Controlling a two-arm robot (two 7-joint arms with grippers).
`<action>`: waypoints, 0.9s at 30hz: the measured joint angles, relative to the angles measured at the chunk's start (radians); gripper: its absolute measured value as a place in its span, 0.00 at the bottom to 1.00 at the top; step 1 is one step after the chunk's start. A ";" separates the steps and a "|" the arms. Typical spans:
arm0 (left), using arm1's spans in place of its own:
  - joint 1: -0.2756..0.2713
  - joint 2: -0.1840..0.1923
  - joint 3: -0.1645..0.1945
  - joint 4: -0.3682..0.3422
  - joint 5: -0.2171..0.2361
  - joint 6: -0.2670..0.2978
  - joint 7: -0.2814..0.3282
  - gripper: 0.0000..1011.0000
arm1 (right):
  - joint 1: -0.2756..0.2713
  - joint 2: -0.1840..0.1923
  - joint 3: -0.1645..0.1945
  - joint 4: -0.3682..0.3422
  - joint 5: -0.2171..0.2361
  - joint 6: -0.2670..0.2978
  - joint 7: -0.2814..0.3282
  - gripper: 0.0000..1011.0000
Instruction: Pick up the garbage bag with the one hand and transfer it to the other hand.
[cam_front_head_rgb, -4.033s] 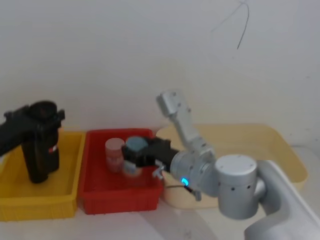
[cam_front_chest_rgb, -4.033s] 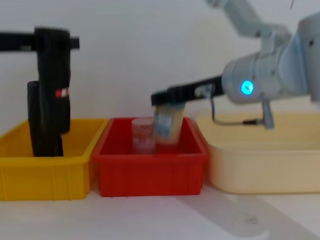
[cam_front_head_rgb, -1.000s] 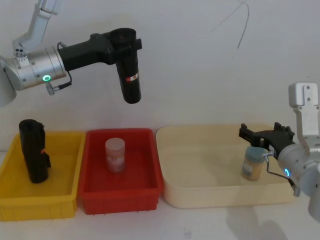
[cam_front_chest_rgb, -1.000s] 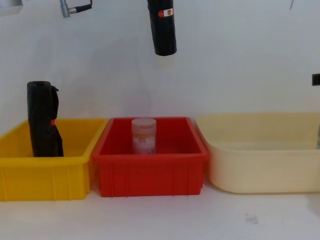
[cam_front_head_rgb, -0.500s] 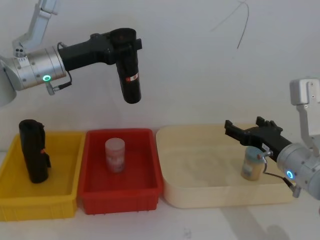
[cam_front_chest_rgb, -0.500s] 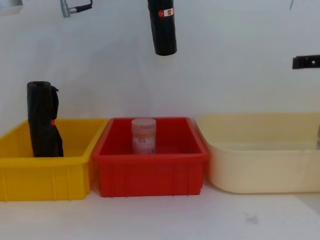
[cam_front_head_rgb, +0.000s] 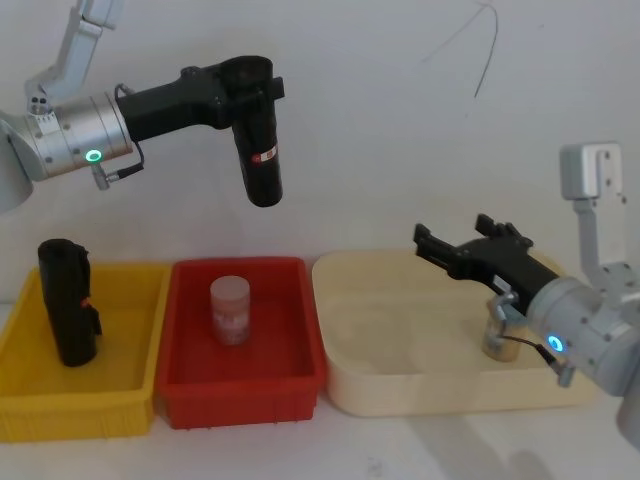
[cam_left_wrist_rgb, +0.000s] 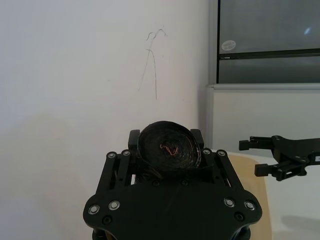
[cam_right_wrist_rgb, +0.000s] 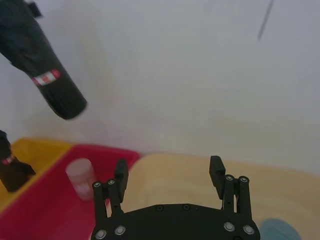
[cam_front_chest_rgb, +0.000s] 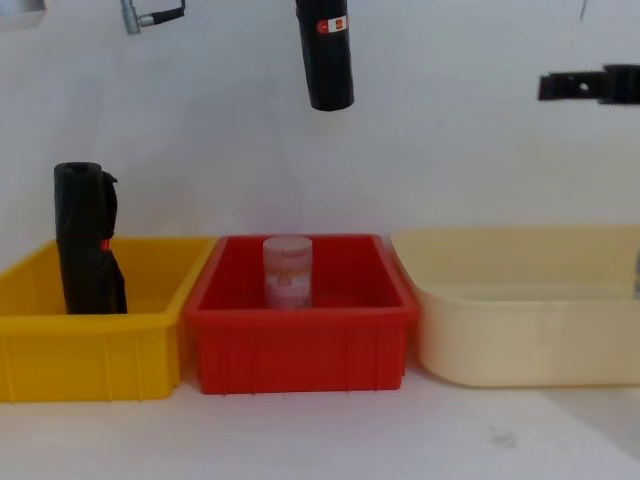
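The left gripper (cam_front_head_rgb: 247, 88), the one on the green-ringed arm, is clamped on the top end of the garbage bag (cam_front_head_rgb: 259, 152). The roll hangs upright in the air, high above the red bin (cam_front_head_rgb: 305, 372), more or less over its middle going by the chest view. Its red-and-white label faces the head camera. In the left wrist view the roll's coiled end sits snug between the fingers (cam_left_wrist_rgb: 131, 145), so it's a firm side grip.

The right gripper (cam_front_head_rgb: 452, 243), on the blue-ringed arm, is off to the right of the red bin. It floats above the cream tub (cam_front_head_rgb: 400, 392) that sits right next to the bin. Its fingers are spread apart with nothing between them, and they point back toward the bin's side. It's lower than the bag and well apart from it.

Inside the red bin stands a small pinkish jar (cam_front_head_rgb: 230, 311). Touching the bin's left side is a yellow bin (cam_front_head_rgb: 80, 412), with another black roll (cam_front_head_rgb: 66, 302) standing in it. A tan jar (cam_front_head_rgb: 497, 342) in the cream tub is partly hidden behind the right arm.
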 joint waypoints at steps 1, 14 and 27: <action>0.000 0.000 0.000 0.000 0.000 0.000 0.000 0.56 | 0.000 -0.005 -0.005 -0.003 -0.001 -0.002 -0.003 0.99; 0.000 0.000 0.000 0.000 0.000 0.000 0.000 0.56 | 0.030 -0.117 -0.127 -0.035 -0.051 -0.101 -0.091 0.99; 0.000 0.000 0.000 0.000 0.000 0.000 0.000 0.56 | 0.048 -0.163 -0.216 -0.044 -0.078 -0.135 -0.119 0.99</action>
